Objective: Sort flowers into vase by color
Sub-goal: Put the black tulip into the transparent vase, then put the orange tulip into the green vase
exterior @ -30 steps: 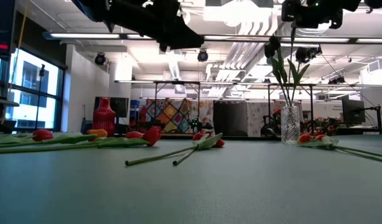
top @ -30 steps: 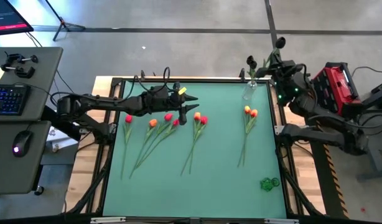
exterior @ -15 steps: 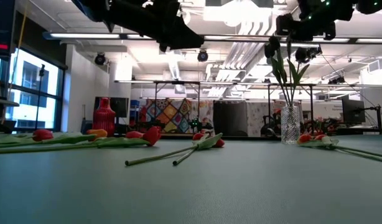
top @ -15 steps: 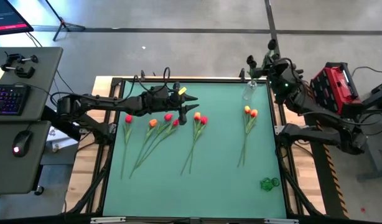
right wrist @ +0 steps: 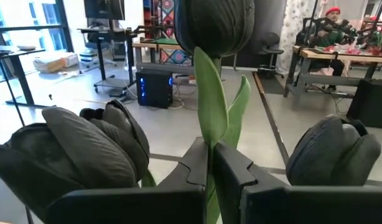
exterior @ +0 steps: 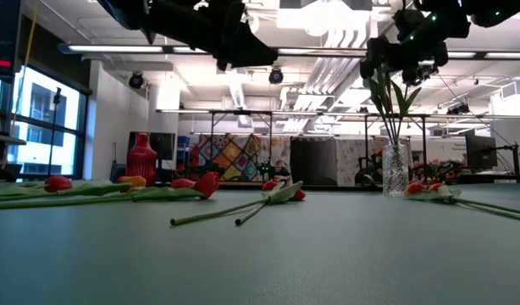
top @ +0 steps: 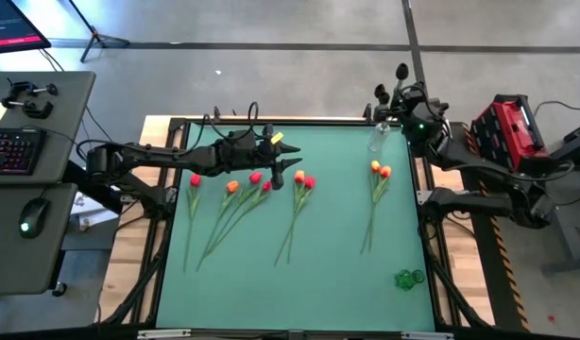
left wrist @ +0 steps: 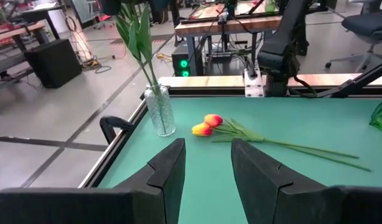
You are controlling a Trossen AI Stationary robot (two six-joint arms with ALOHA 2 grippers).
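From above, your right gripper (top: 400,97) hung over the vase (top: 379,138) at the mat's far right corner, pinching a dark tulip (top: 401,71) by its stem so the stem could drop into the neck. Your left gripper (top: 288,173) waited over the red and orange tulips (top: 255,179) lying below it, fingers partly apart and empty, seemingly staged for the next pick. Two orange tulips (top: 380,171) lay between the grippers, nearer the right one.

From table level, the right gripper (exterior: 401,52) sat just above the dark heads (exterior: 372,61) already standing in the vase (exterior: 395,169).

Your left wrist camera looked past half-open fingers (left wrist: 168,167) to the vase (left wrist: 160,112) and orange pair (left wrist: 206,124) ahead.

Your right wrist camera showed the fingers (right wrist: 195,163) shut on the green stem (right wrist: 213,124), dark heads (right wrist: 85,146) either side — the colours matched, so this looked the right vase
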